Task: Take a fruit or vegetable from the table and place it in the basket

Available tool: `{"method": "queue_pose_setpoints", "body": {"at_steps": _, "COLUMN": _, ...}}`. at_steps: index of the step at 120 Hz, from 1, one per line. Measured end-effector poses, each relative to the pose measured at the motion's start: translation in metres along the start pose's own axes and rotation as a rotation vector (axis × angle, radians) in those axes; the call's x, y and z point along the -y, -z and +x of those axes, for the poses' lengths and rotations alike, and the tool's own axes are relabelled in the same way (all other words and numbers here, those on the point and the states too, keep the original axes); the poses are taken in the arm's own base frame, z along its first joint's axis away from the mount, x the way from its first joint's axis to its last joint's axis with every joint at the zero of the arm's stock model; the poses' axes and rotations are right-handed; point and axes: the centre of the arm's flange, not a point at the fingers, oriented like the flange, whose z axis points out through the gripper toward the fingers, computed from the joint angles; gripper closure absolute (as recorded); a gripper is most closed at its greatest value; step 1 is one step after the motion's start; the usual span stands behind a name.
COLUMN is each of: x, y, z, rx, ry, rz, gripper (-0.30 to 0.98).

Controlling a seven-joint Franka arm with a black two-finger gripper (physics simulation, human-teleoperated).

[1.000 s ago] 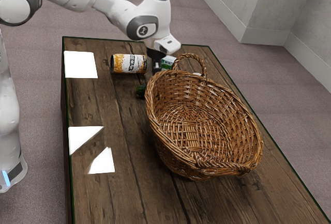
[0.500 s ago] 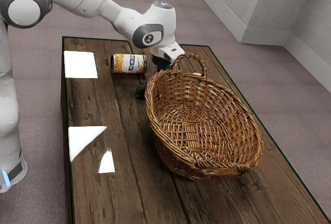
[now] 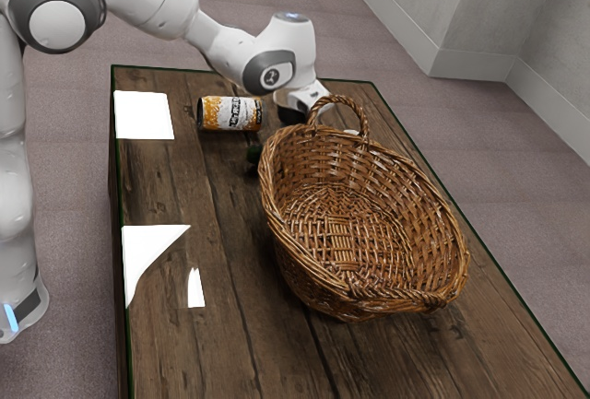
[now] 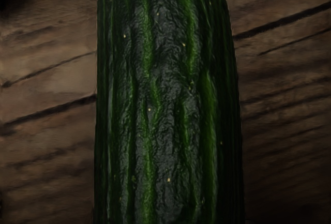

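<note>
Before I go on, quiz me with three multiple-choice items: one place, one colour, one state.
1. Where is the cucumber?
A) Inside the basket
B) Under the wrist camera
C) On the floor

2. What colour is the basket?
A) Brown
B) Blue
C) White

3. How does the can rest?
A) Upright
B) Leaning on the basket
C) On its side

1: B, the wrist view looks straight onto its ridged green skin.
2: A, the exterior view shows brown wicker.
3: C, its long side lies along the table.
</note>
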Motion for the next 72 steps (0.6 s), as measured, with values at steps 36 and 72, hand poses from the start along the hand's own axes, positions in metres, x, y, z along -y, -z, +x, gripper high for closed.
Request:
{"method": "queue_pose_setpoints", "body": {"at_steps": 36, "x": -0.033, "y": 0.04, "z": -0.048, "rx": -0.084, "ry": 0.073, "rz": -0.033, "gripper": 0.52}}
{"method": "queue_pose_setpoints", "body": {"at_steps": 72, "x": -0.052, "y": 0.121, "z": -0.108, "rx": -0.211, "ry": 0.158, "rz": 0.068, "gripper": 0.52}}
